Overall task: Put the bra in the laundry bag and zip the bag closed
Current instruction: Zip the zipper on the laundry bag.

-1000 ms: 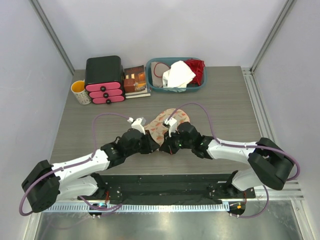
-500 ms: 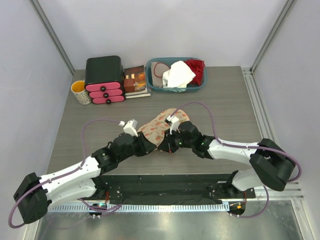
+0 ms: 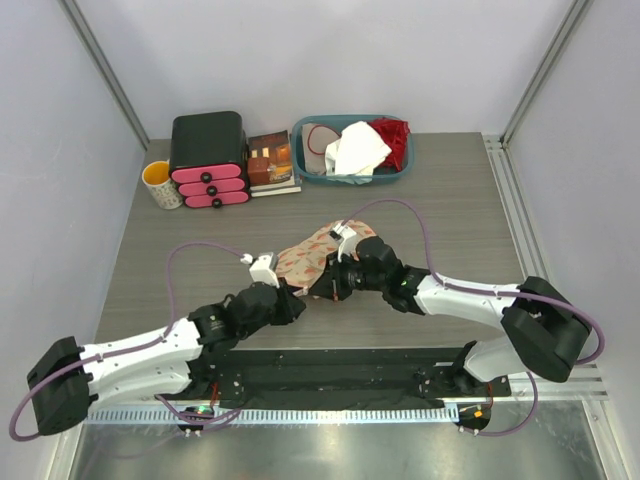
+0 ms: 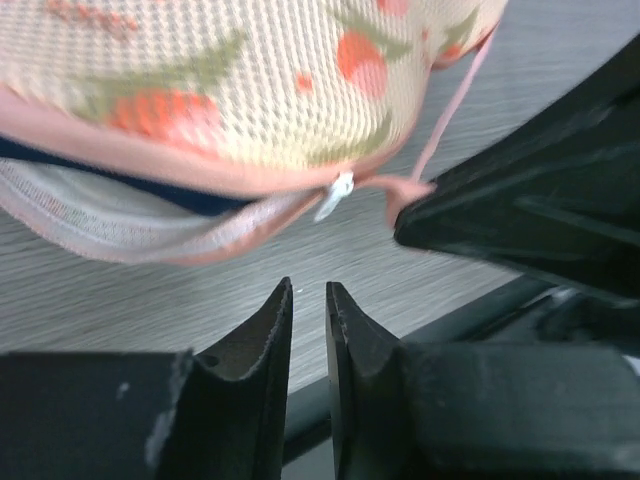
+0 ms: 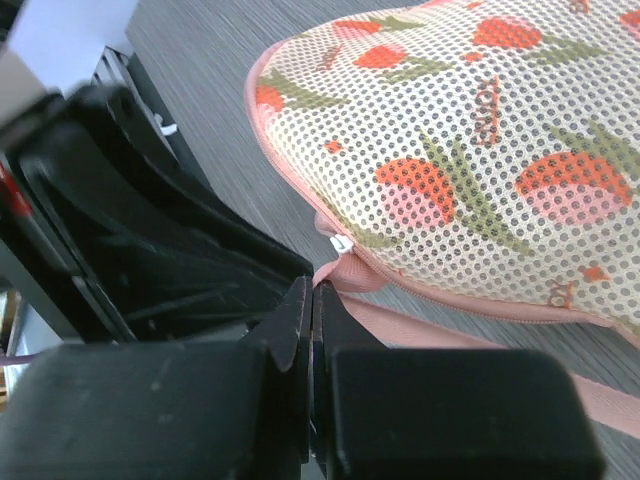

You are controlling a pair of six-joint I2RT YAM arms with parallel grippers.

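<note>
A: Since 1 s back, the left arm has drawn toward the near-left and its wrist has come off the laundry bag (image 3: pixel 312 250). The right arm has risen a little.

B: Left gripper (image 4: pixel 307 290)?

A: A narrow slit with nothing in it, pointed at the zipper pull (image 4: pixel 339 195) and just short of it. Probably lining up to pinch it.

B: Right gripper (image 5: pixel 311 292)?

A: Clamped on the pink trim at the bag's near end, just beside the pull. I judge it anchors the bag so the zip can be drawn against it.

B: The bra (image 4: pixel 185 198)?

A: Inside the bag, mid-table (image 3: pixel 450 200). Only 1 navy sliver shows through the open seam.

B: Unclear?

A: The zip's state round the far side is hidden. The left wrist view is blurred. From above, both arms cover the bag's near end.
</note>
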